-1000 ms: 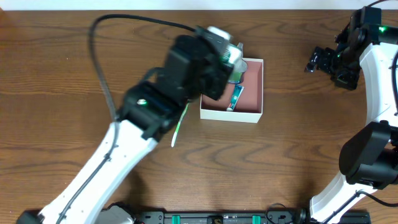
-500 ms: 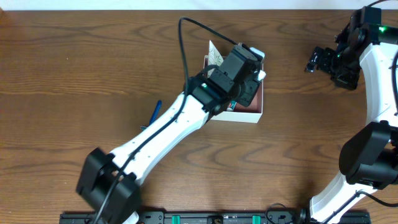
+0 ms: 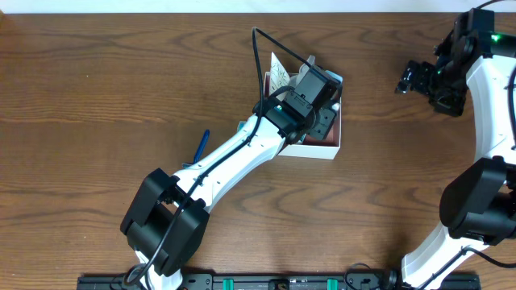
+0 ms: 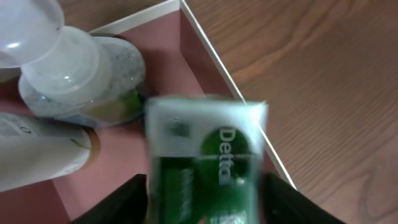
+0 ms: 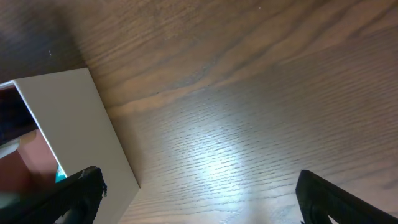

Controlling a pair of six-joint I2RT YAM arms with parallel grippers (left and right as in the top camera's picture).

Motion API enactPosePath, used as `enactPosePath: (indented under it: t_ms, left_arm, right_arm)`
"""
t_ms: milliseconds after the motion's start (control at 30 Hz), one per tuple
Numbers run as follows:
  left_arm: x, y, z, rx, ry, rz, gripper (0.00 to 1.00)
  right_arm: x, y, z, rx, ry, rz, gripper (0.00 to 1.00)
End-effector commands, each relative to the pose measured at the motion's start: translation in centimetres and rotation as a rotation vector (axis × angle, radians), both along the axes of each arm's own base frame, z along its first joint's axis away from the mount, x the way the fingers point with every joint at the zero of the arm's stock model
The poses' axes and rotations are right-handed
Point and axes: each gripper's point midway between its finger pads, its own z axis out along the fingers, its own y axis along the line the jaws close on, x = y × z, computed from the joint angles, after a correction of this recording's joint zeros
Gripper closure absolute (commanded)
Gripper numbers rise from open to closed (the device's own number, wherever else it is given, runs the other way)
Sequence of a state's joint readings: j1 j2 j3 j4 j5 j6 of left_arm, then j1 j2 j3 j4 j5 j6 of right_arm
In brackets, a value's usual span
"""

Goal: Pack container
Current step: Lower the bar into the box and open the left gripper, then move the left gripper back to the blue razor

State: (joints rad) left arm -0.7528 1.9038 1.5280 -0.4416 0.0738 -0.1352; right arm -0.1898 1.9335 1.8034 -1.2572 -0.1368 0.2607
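Note:
The container (image 3: 310, 151) is a square white-walled box with a pink-brown inside, at the table's back centre. My left gripper (image 3: 322, 109) reaches into it and is opening around a green and white Dettol soap pack (image 4: 205, 168), just above the floor by the right wall (image 4: 214, 56). A clear-capped round jar (image 4: 68, 74) and a white bottle (image 4: 37, 155) lie inside the container. My right gripper (image 3: 415, 78) is open and empty, far right of the container; its wrist view shows the container's white outer wall (image 5: 68, 118) between spread fingers (image 5: 199, 199).
A blue stick-like item (image 3: 201, 143) lies on the wood table left of the container, partly under my left arm. A pale sachet (image 3: 278, 68) leans at the container's back left corner. My left arm crosses the table's middle diagonally.
My left arm has stretched forward and its gripper has moved right and down into the container with the soap pack. The right arm has not moved.

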Motion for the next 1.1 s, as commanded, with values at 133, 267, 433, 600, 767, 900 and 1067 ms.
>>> enactPosePath:
  t_ms: [133, 267, 433, 600, 767, 900, 1067]
  left_arm:
    - [0.5, 0.0, 0.7, -0.01, -0.023, 0.015, 0.38]
    - [0.6, -0.1, 0.9, -0.016, -0.03, 0.015, 0.38]
    - [0.7, -0.2, 4.2, -0.064, -0.079, 0.015, 0.38]
    - [-0.7, 1.1, 11.3, -0.152, -0.173, 0.016, 0.31]
    - [-4.1, 4.8, 17.0, -0.144, -0.251, -0.023, 0.27]
    - [-5.9, 11.2, 18.5, -0.015, -0.276, 0.102, 0.28]
    - [-8.0, 18.4, 17.6, 0.126, -0.196, 0.274, 0.27]
  right_arm:
    - [0.1, -0.4, 0.0, -0.004, 0.0, -0.019, 0.01]
    - [0.1, -0.4, 0.0, -0.004, 0.0, -0.019, 0.01]
    - [0.1, -0.4, 0.0, -0.004, 0.0, -0.019, 0.01]
    - [0.1, -0.4, 0.0, -0.004, 0.0, -0.019, 0.01]
    - [0.1, -0.4, 0.0, -0.004, 0.0, -0.019, 0.01]
    - [0.1, -0.4, 0.0, -0.004, 0.0, -0.019, 0.01]
    - [0.1, -0.4, 0.0, -0.004, 0.0, -0.019, 0.01]
